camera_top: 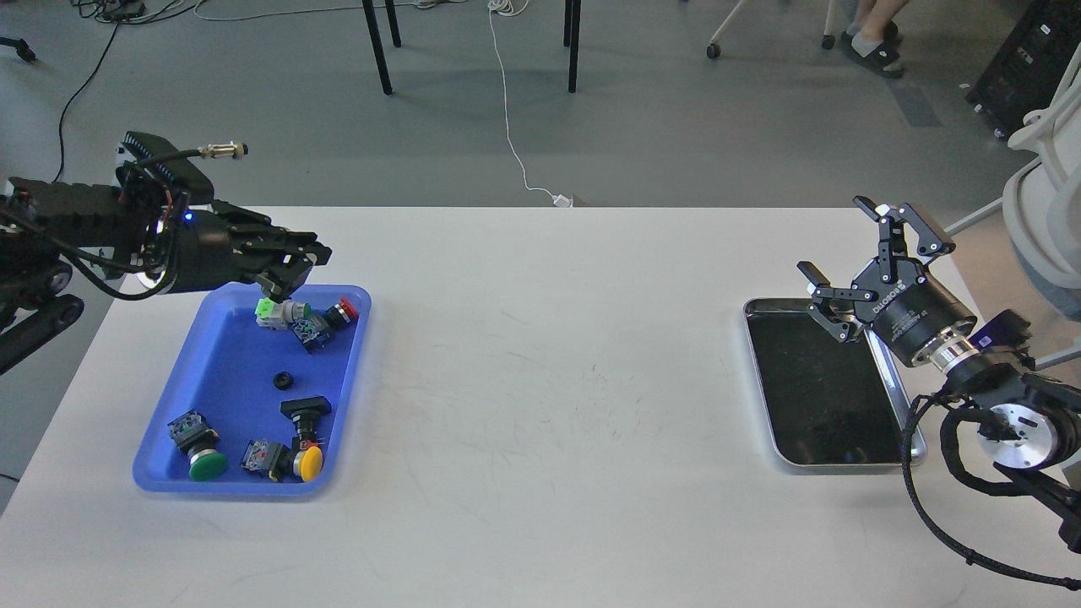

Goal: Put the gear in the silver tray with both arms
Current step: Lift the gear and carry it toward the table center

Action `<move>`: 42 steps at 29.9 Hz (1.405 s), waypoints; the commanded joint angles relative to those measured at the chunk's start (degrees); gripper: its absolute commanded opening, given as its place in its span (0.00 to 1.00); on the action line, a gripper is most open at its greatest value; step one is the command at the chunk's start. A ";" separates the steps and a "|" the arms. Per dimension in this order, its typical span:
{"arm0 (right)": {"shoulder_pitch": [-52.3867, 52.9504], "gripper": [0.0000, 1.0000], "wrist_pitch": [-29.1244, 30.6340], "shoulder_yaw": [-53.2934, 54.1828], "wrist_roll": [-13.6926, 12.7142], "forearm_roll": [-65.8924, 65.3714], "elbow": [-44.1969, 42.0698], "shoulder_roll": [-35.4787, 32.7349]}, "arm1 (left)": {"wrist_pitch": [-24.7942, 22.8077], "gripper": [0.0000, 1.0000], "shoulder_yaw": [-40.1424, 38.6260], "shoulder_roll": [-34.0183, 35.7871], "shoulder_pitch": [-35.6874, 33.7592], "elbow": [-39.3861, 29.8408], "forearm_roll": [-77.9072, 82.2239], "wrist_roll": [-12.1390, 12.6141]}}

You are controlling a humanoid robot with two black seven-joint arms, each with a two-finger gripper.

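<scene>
A small black gear (282,381) lies in the middle of a blue plastic tray (211,371) on the table's left. My left gripper (291,274) hovers over the blue tray's far edge, above a green-and-grey switch part (274,312); its fingers are dark and close together, and I cannot tell whether they are shut. The silver tray (899,397), shiny with a dark reflective bottom, sits at the right and holds nothing. My right gripper (853,253) is open and empty, above the silver tray's far right corner.
The blue tray also holds several push buttons: a green one (203,460), a yellow one (308,460), a red one (342,312), and a black block (306,409). The white table (549,380) stretches between the trays. Chair legs and cables lie beyond on the floor.
</scene>
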 commanded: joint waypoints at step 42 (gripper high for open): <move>0.00 0.99 -0.17 -0.55 0.00 0.00 -0.14 -0.08 | -6.61 0.11 18.45 -47.90 -12.14 20.80 5.00 0.01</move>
